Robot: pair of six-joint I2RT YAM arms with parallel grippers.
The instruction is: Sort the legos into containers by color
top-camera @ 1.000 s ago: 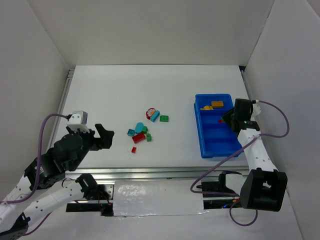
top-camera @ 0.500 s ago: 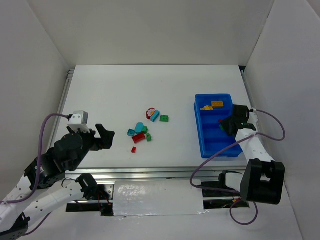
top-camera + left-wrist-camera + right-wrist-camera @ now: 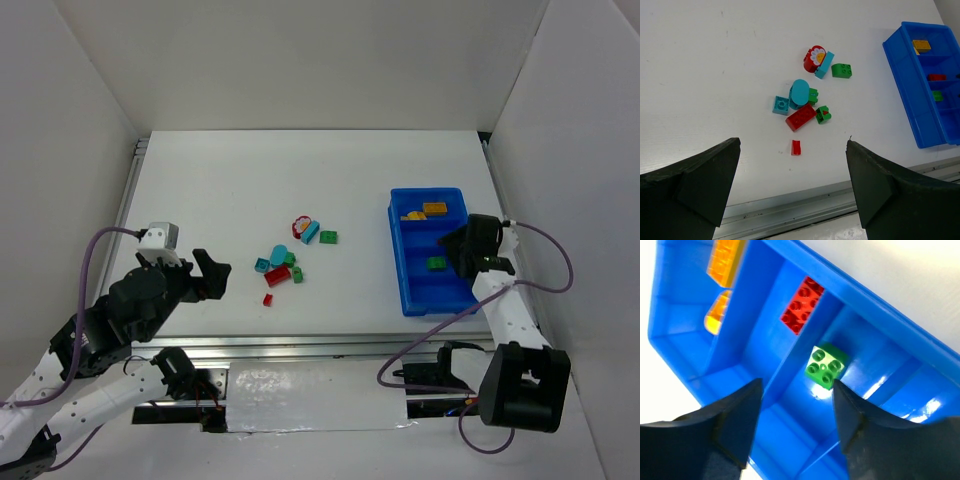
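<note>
The blue tray [image 3: 398, 262] stands at the right. Its far compartment holds orange bricks [image 3: 726, 260], the second a red brick [image 3: 801, 305], the third a green brick [image 3: 826, 366], lying free. My right gripper [image 3: 796, 390] is open and empty just above that third compartment, at the tray's right side in the top view [image 3: 462, 252]. The loose legos [image 3: 285, 262] lie mid-table: red, green and cyan pieces, with a small red brick [image 3: 796, 147] nearest. My left gripper [image 3: 793, 145] is open and empty, raised near the front left [image 3: 205, 272].
A metal rail [image 3: 300, 345] runs along the table's front edge. White walls close in the left, back and right sides. The right arm's purple cable [image 3: 545, 262] loops beside the tray.
My right gripper has moved down and left over the tray. A green brick now lies loose in the third compartment. The left arm has not moved.
</note>
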